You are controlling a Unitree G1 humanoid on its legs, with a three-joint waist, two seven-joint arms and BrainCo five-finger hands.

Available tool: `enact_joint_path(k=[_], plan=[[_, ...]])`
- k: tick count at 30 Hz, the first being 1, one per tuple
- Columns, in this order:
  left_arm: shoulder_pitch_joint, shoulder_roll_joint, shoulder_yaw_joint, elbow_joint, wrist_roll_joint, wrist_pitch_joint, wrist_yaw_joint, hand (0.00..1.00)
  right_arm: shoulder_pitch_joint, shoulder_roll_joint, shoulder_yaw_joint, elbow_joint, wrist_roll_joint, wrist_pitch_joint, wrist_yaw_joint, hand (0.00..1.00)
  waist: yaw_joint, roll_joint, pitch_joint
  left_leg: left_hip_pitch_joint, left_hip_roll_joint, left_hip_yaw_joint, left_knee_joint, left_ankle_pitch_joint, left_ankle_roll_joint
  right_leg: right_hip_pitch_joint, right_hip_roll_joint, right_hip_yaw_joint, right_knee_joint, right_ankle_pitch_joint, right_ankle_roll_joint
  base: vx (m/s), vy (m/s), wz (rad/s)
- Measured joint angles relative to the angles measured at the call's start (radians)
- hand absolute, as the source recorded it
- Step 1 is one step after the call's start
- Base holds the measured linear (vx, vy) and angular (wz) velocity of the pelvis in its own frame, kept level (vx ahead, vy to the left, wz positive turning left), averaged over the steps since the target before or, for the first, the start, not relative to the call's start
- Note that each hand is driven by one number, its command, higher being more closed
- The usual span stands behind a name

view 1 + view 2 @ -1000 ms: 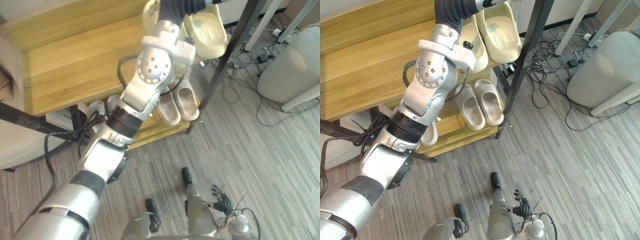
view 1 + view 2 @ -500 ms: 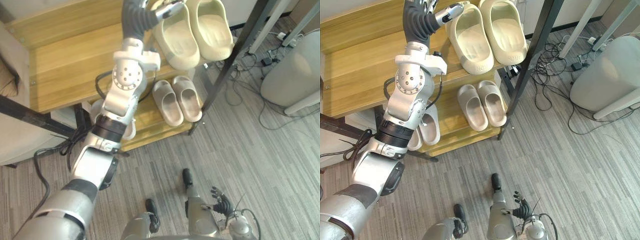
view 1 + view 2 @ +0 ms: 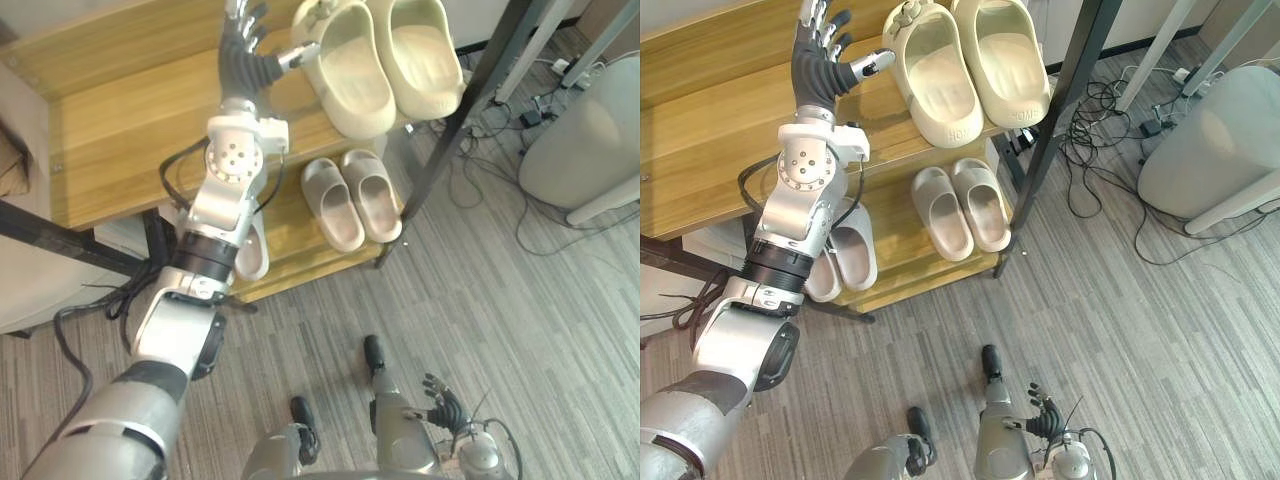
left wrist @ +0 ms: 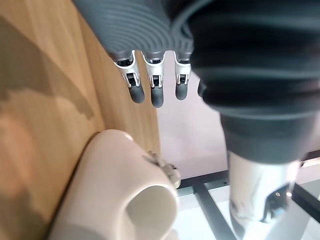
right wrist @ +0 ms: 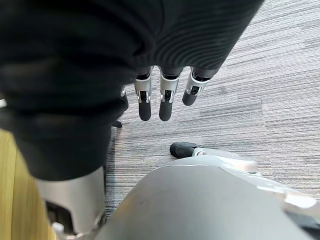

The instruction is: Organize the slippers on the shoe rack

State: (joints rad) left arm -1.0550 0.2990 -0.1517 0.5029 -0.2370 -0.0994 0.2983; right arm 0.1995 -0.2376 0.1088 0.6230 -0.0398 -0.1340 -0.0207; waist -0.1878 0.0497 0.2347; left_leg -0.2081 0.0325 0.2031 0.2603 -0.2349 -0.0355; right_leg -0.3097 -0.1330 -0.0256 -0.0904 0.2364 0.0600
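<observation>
A pair of large cream slippers (image 3: 965, 65) lies side by side at the right end of the wooden top shelf (image 3: 720, 130) of the shoe rack. My left hand (image 3: 818, 62) hovers over the shelf just left of them. It is open, with spread fingers and the thumb pointing at the nearer slipper. In the left wrist view its straight fingers (image 4: 151, 86) hang above the wood, with a cream slipper (image 4: 112, 195) beside them. On the lower shelf sit a beige pair (image 3: 960, 205) and a white pair (image 3: 845, 255), the white one partly behind my arm. My right hand (image 3: 1045, 420) hangs low over the floor, open.
A black rack post (image 3: 1055, 120) slants down past the right end of the shelves. Cables (image 3: 1105, 105) lie on the grey floor beyond it. A large pale grey rounded object (image 3: 585, 135) stands at the right, and a beige cushion (image 3: 25, 275) at the left edge.
My left hand has drawn back from the cream slippers to the left. The slippers stay on the top shelf. The right hand has not moved.
</observation>
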Motion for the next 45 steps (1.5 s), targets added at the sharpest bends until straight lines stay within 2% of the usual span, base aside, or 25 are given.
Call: enact_joint_path(k=[8, 17, 37, 45], plan=[[0.009, -0.057, -0.028, 0.034, 0.003, 0.017, -0.020, 0.00, 0.000, 0.000, 0.000, 0.000, 0.000, 0.002, -0.001, 0.00, -0.001, 0.000, 0.000, 0.014, 0.000, 0.004, -0.005, 0.000, 0.000, 0.010, 0.000, 0.003, 0.000, 0.000, 0.000, 0.00, 0.000, 0.00], [0.020, -0.080, -0.034, 0.046, 0.040, 0.024, -0.021, 0.00, 0.000, 0.000, 0.001, 0.000, 0.001, 0.006, -0.001, 0.00, -0.001, 0.001, -0.001, 0.024, -0.001, 0.006, -0.013, 0.001, 0.000, 0.014, 0.001, 0.004, 0.000, 0.000, -0.001, 0.00, 0.024, -0.01], [-0.004, -0.087, -0.035, 0.079, 0.040, 0.024, -0.013, 0.00, 0.009, 0.000, 0.002, -0.013, 0.003, 0.007, -0.002, 0.00, 0.006, 0.000, -0.002, 0.035, -0.005, 0.023, -0.026, 0.002, 0.001, 0.010, 0.000, 0.020, 0.000, 0.001, 0.001, -0.01, 0.032, -0.02], [-0.037, -0.069, -0.034, 0.102, 0.040, 0.028, -0.012, 0.00, 0.013, 0.004, 0.002, -0.018, 0.003, 0.007, -0.002, 0.00, 0.010, -0.011, -0.008, 0.035, -0.010, 0.030, -0.031, 0.003, 0.002, 0.005, -0.004, 0.028, 0.000, 0.002, 0.003, -0.01, 0.037, -0.02]])
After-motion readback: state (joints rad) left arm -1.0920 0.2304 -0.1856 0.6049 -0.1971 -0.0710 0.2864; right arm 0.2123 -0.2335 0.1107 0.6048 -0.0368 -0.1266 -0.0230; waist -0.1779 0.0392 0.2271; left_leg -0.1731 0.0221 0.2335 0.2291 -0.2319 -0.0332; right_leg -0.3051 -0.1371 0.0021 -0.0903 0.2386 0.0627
